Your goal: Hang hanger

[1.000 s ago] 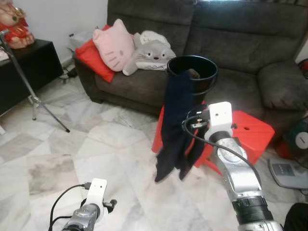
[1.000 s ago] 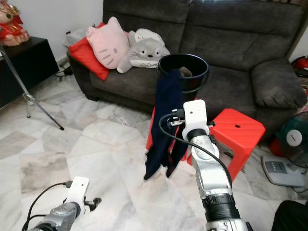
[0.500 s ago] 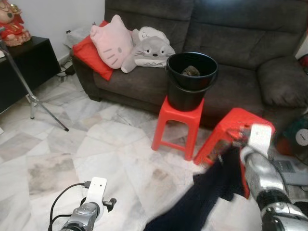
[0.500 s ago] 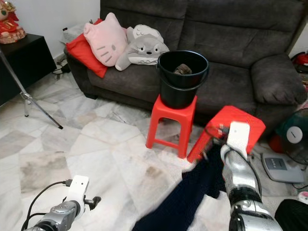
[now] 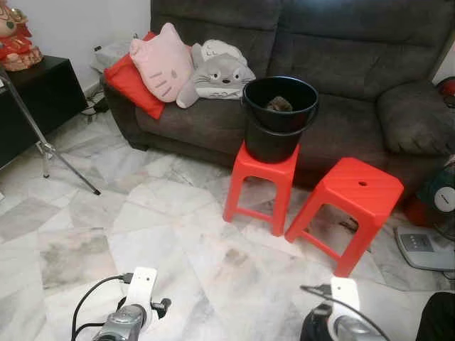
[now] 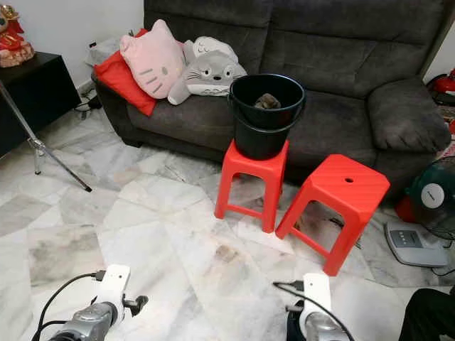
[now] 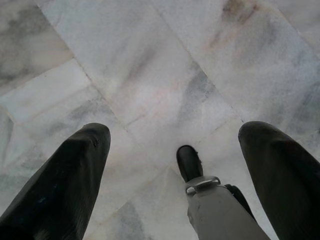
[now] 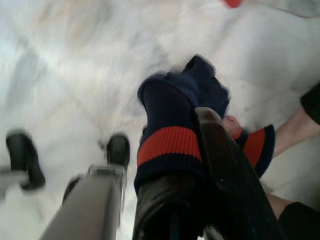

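While no hanger can be made out anywhere, the right end effector (image 8: 200,200) hangs low, its fingers clamped on a navy knitted garment with red bands (image 8: 172,135) bunched just ahead of them above the pale marble floor (image 7: 165,65). So the hanging looks hardly begun (garment in hand, nothing hung). Idle and low, the left end effector (image 7: 175,165) is spread wide, empty. No readable writing appears.

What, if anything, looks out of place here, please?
The task says hanger, yet the right gripper is clamped on a navy garment with a red stripe, low over the floor. No hanger or rail is visible.
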